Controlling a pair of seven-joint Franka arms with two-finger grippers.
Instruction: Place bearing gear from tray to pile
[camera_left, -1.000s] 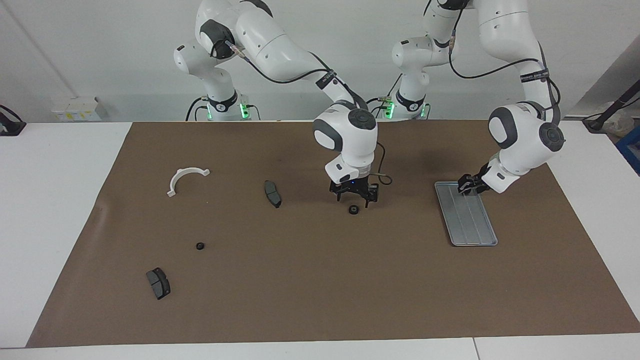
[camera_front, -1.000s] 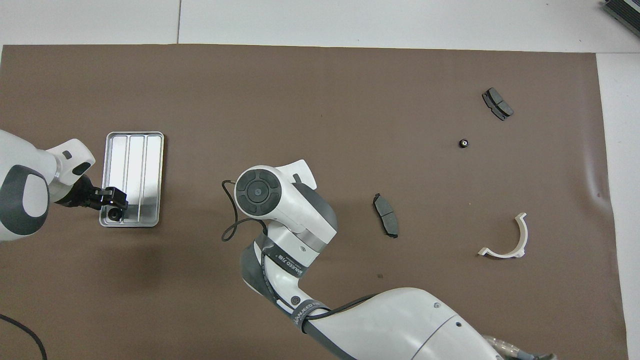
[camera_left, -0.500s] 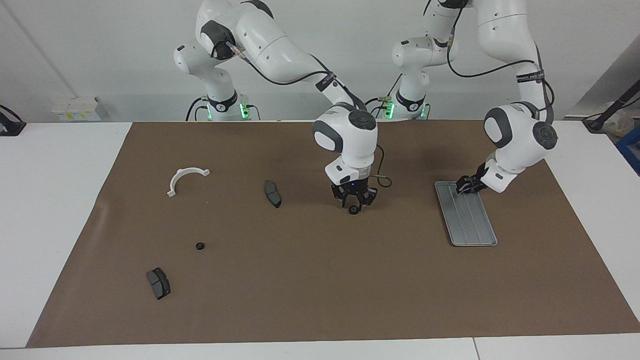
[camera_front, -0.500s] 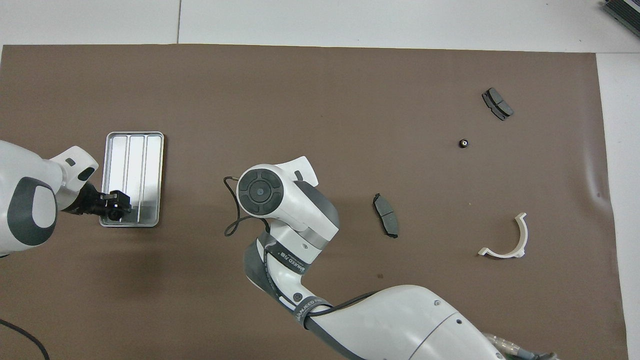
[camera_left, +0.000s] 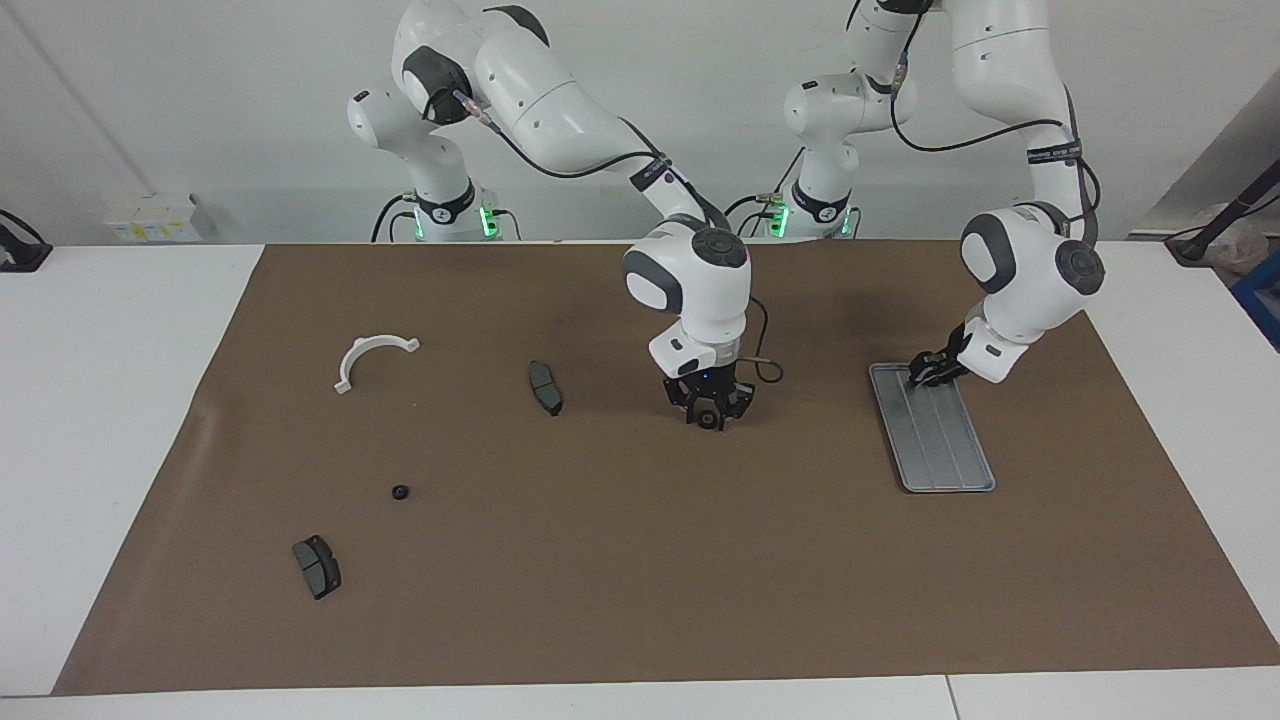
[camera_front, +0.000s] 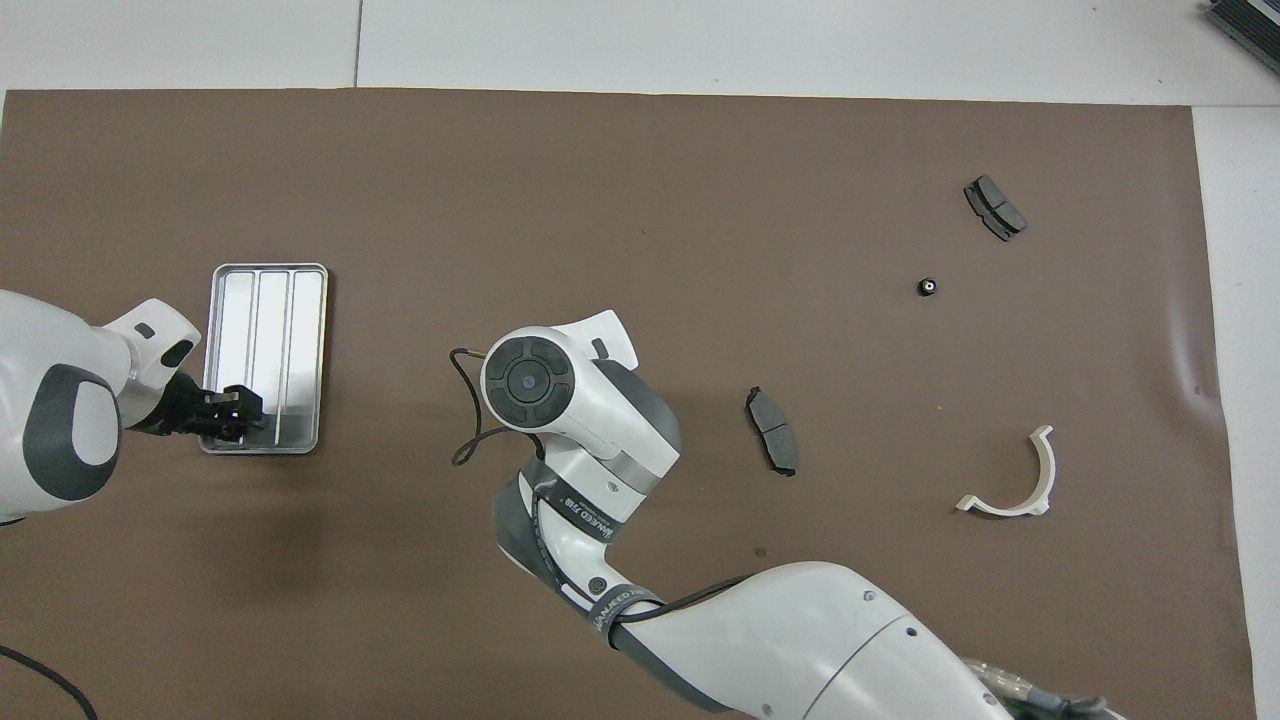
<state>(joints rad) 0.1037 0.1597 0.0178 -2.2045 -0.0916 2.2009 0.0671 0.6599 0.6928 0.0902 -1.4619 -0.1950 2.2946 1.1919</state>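
1. The right gripper (camera_left: 709, 412) hangs low over the middle of the brown mat (camera_left: 640, 560), its fingers closing around a small black bearing gear (camera_left: 708, 419).
2. The left gripper (camera_left: 925, 371) sits at the grey tray (camera_left: 945, 450), at the tray's end nearest the robots. Its fingertips appear to be closing on a small dark part there, but the part cannot be made out clearly.
3. A second bearing gear (camera_left: 400, 492) lies on the mat among the pile, toward the right arm's end of the table.
4. The pile is a loose scatter: a white half-ring bracket (camera_left: 368, 359), 1 dark brake pad (camera_left: 545, 387) between the bracket and the right gripper, and another brake pad (camera_left: 317, 566) farther from the robots.
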